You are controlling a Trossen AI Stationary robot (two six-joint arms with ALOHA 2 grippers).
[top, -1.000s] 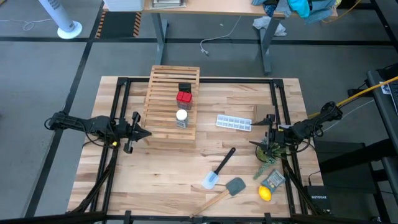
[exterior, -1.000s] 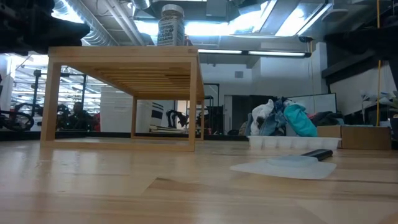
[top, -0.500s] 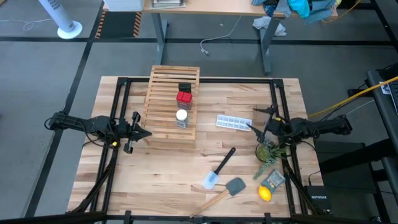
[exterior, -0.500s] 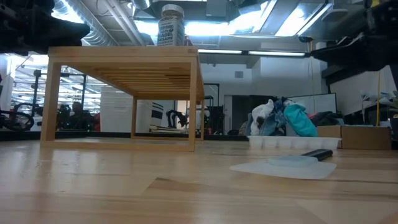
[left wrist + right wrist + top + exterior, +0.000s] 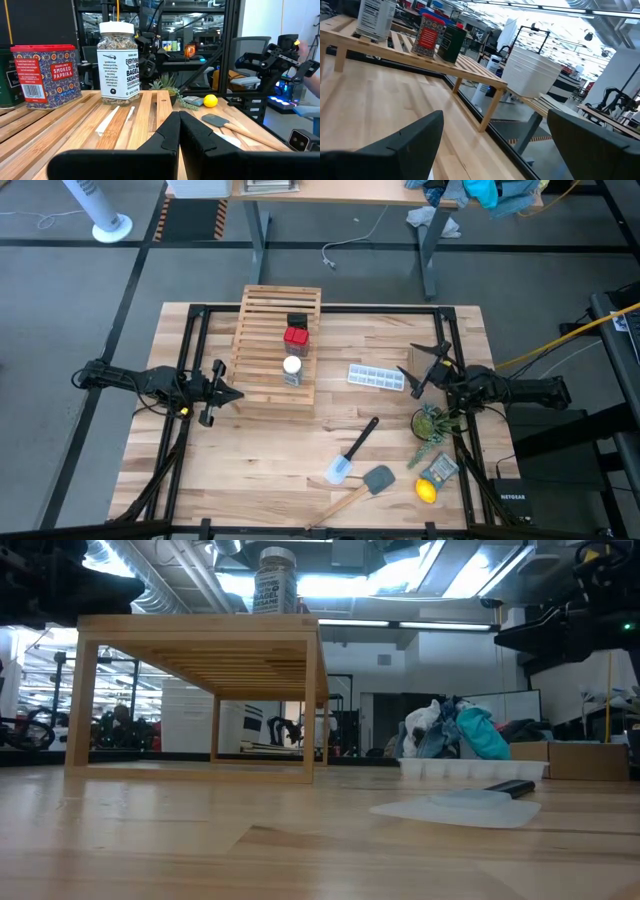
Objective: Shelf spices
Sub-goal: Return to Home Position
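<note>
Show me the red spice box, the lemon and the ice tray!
red spice box (image 5: pixel 46 75): left wrist view, on its front label.
lemon (image 5: pixel 427 491): high view, on its yellow middle.
ice tray (image 5: pixel 376 377): high view, on its white top.

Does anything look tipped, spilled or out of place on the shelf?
Nothing stands out: the red tin, black container and clear jar stand upright in a row on the shelf; left gripper and right gripper hang clear.
</note>
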